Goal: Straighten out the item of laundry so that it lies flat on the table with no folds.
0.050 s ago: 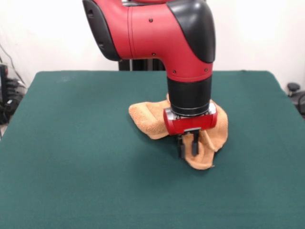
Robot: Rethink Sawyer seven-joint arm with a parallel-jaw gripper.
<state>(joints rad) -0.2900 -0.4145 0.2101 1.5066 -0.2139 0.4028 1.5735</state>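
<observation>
While the gripper (188, 143) hangs low with fingers nearly together, seemingly holding nothing, the crumpled towel (152, 121) lies mid-desk (71, 143) right behind it — bulk spreading left, one lobe just right.

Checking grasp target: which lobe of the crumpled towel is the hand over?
The lobe nearest the camera, on the picture's lower right: the hand hangs right at that part of the towel, while the left lobe lies bunched and uncovered on the table.
</observation>
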